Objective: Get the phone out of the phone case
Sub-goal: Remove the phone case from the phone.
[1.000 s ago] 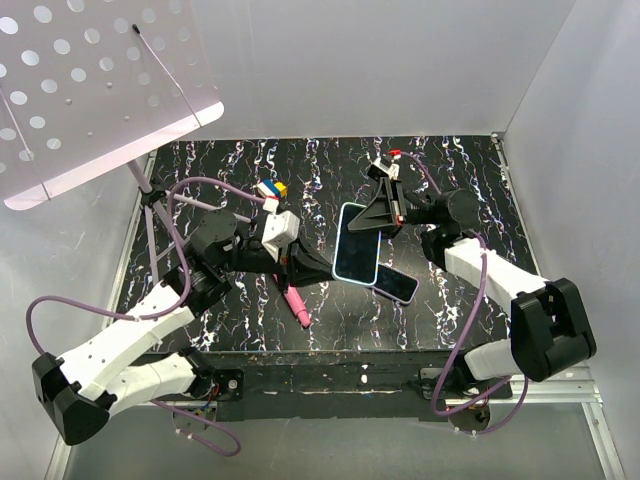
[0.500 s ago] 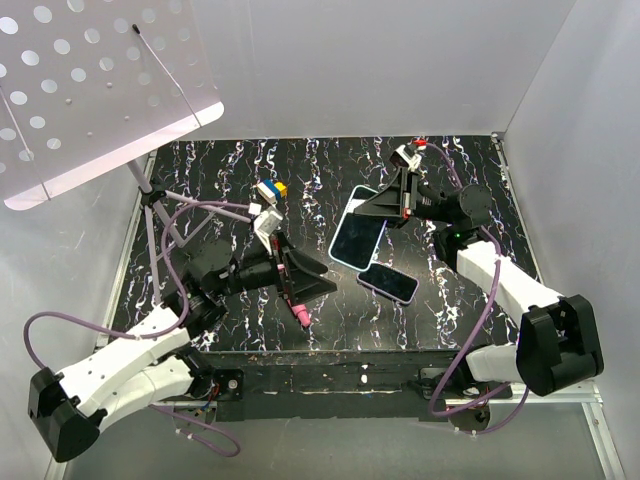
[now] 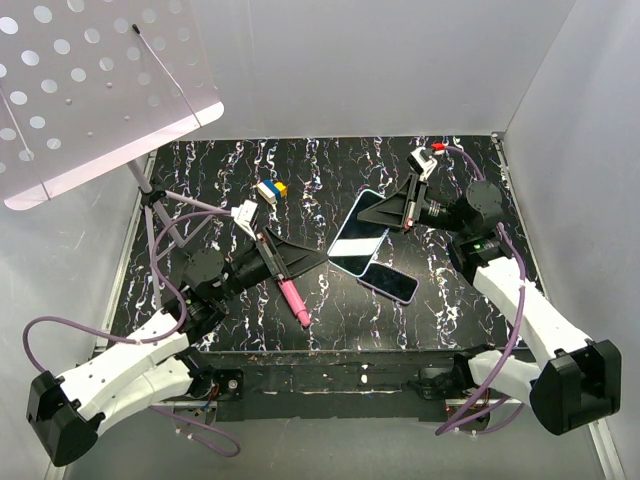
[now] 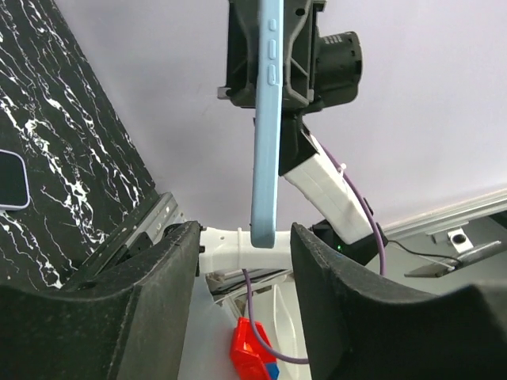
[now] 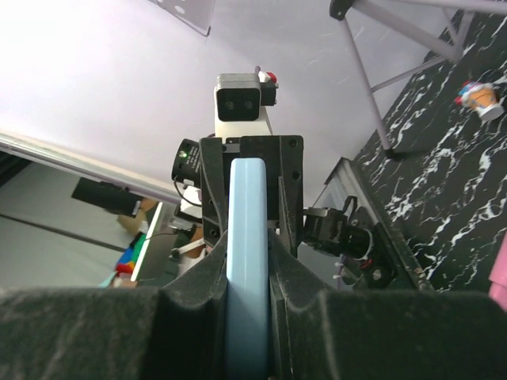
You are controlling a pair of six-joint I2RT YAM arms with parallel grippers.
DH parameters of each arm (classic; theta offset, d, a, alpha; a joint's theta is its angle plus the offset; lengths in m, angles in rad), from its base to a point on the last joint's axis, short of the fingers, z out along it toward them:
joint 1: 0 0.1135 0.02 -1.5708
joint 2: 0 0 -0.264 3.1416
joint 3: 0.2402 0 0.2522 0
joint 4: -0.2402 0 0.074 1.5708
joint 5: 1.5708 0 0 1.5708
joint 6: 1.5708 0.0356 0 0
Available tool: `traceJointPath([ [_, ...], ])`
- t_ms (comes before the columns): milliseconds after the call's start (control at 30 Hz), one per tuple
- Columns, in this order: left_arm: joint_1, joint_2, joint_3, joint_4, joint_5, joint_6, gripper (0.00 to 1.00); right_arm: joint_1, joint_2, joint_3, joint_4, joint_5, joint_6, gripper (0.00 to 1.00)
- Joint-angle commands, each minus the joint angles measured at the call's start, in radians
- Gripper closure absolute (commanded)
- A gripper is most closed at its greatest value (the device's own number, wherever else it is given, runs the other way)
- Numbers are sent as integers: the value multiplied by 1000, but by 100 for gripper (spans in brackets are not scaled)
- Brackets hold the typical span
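Observation:
My right gripper (image 3: 403, 213) is shut on the far end of the light-blue phone case (image 3: 358, 232) and holds it tilted above the table. The case shows a dark face in the top view, and I cannot tell whether a phone sits in it. It stands edge-on between the right pads (image 5: 248, 261). My left gripper (image 3: 312, 258) is open. In the left wrist view (image 4: 245, 261) its fingers flank the free end of the case (image 4: 265, 158) without touching it. A dark lilac-rimmed phone (image 3: 390, 283) lies flat on the table below the case.
A pink marker (image 3: 294, 299) lies under the left gripper. A small coloured block toy (image 3: 270, 189) sits further back. A white perforated stand (image 3: 90, 90) on tripod legs (image 3: 165, 215) fills the back left. White walls close in the marbled table (image 3: 470, 300).
The right gripper has carried the case to the right and turned it more diagonal. The left arm has drawn back to the left, its open fingers still pointing at the case's free end.

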Motion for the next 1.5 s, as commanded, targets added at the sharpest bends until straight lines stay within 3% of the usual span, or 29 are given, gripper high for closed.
traceJointPath([
  [0, -4, 14, -17, 79, -53, -55, 54, -2, -32, 94, -189, 51, -164, 99],
  [333, -2, 74, -32, 163, 20, -31, 69, -3, -13, 86, -134, 37, -120, 99],
  [600, -4, 97, -18, 205, 63, 15, 89, -2, 2, 77, -152, 29, -112, 99],
  [667, -4, 118, -8, 244, 114, 43, 100, -3, 8, 80, -166, 17, -109, 99],
  [867, -7, 175, 29, 458, 359, 219, 100, -3, 45, 141, -295, -61, -129, 99],
  [933, -6, 181, 61, 418, 446, 340, 100, -3, 63, 135, -249, -101, -80, 99],
  [1000, -6, 192, 92, 381, 528, 441, 100, -3, 65, 94, -101, -129, 7, 99],
  [1167, -4, 272, 176, 293, 623, 576, 100, -3, 53, 37, 124, -161, 185, 99],
  [1367, -5, 350, 258, 87, 528, 710, 100, -3, 20, 52, 105, -155, 193, 99],
  [1467, -6, 350, 288, -54, 381, 784, 100, -2, 14, 57, 110, -144, 209, 99],
])
